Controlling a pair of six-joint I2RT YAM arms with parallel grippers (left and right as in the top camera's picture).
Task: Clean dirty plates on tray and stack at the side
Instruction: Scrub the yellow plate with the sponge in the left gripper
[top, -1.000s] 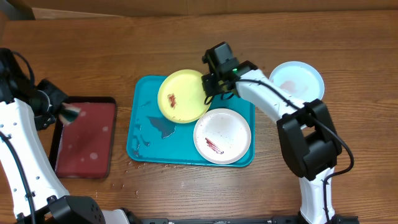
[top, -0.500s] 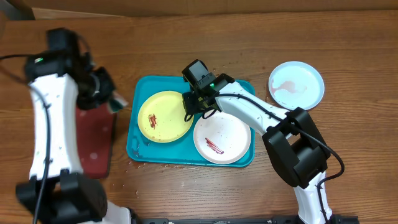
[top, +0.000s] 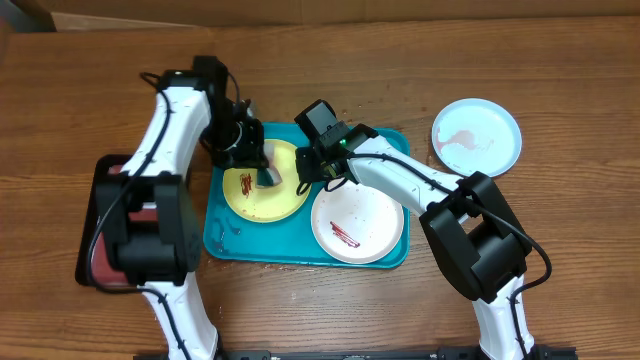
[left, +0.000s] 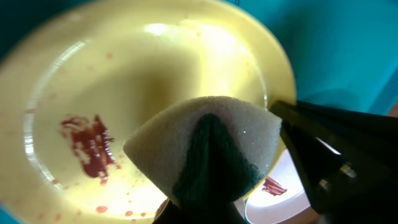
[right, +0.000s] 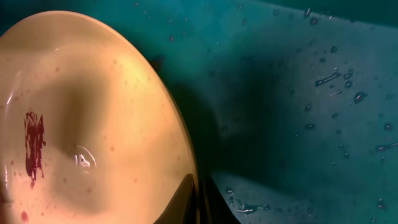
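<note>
Left pincer (top: 256, 166) just swung in from 9 o'clock, pinching the sponge (left: 205, 149) over the yellow-green plate (top: 243, 195), which sits at 9 o'clock in the blue tray (top: 222, 238). Right pincer (right: 198, 196) is clamped on its 3 o'clock rim, so scrubbing looks ready to start.

Your yellow-green plate (top: 285, 205) has a reddish-brown smear and fine red speckles. The white plate (top: 375, 205) carries a dark red streak. The bright blue tray (top: 222, 232) is beaded with clear droplets. The sponge (left: 205, 149) is pale grey-white with a dark green face. Toward the far right corner, the light blue plate (top: 495, 150) shows a pinkish-white patch. Near the left edge, the small tray (top: 100, 262) is black with a dark red inside. The tabletop (top: 560, 90) is brown wood grain.
</note>
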